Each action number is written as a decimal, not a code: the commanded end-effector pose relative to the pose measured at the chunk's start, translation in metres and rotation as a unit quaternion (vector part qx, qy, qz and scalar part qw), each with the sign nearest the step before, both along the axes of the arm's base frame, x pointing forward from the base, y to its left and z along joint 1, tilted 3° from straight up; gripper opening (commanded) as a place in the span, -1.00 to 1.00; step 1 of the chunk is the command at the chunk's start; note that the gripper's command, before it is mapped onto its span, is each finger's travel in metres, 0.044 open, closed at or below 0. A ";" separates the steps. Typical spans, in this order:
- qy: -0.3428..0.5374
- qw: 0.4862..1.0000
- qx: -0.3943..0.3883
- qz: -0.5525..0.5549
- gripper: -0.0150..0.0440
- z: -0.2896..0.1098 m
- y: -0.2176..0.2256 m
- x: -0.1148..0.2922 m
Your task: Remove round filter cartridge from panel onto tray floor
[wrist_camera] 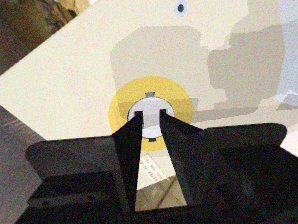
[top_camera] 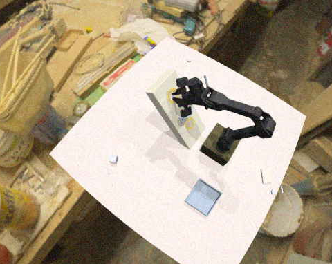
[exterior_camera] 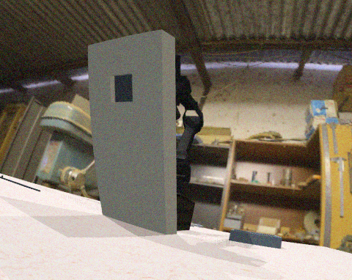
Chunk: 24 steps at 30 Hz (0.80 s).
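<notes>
Against the upright panel [wrist_camera: 65, 80], the narrowly parted end effector [wrist_camera: 149, 117] meets the flush cartridge [wrist_camera: 150, 112], gripping nothing.

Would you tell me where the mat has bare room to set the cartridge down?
Bare mat lies between the panel and the small cylinder, and left of the tray. It is crowded where the arm reaches from its base.

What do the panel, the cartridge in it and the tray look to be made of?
Panel: matte cream slab, like painted board or plastic; no shine or grain.
Cartridge: smooth pale grey disc, maybe plastic or dull metal, inside a flat yellow ring.
Tray: pale blue, smooth, faintly glossy; probably plastic.
</notes>
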<state>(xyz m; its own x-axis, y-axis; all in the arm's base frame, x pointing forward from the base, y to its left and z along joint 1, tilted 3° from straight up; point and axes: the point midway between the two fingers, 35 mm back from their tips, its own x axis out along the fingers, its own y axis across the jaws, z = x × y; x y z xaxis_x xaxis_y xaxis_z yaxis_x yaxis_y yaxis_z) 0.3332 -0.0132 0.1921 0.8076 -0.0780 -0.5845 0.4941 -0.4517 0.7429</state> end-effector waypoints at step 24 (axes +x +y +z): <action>-0.001 1.000 -0.002 0.000 -0.19 -0.006 -0.002 0.009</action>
